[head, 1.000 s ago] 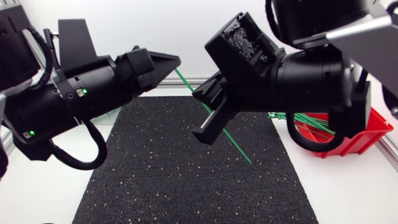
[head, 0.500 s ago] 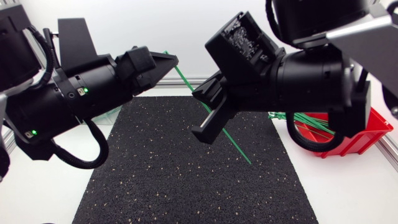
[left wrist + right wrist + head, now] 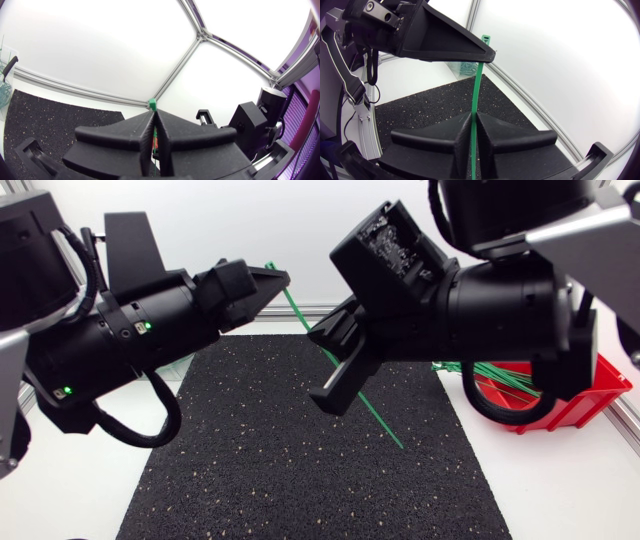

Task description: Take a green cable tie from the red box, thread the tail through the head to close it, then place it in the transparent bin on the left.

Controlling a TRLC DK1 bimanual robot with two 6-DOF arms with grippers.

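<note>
Two shut grippers held the green cable tie (image 3: 478,85), your left gripper (image 3: 154,114) at its head, your right gripper (image 3: 473,116) mid-strap (light, whippy, probably slick; better gripped nearer the tail).

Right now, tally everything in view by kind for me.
Matte black left gripper, right gripper: 2
Green plastic cable tie, gripped by both: 1
Red plastic box: 1
Transparent bin: 1
Black speckled mat: 1
Total: 6, spare ties uncounted
</note>
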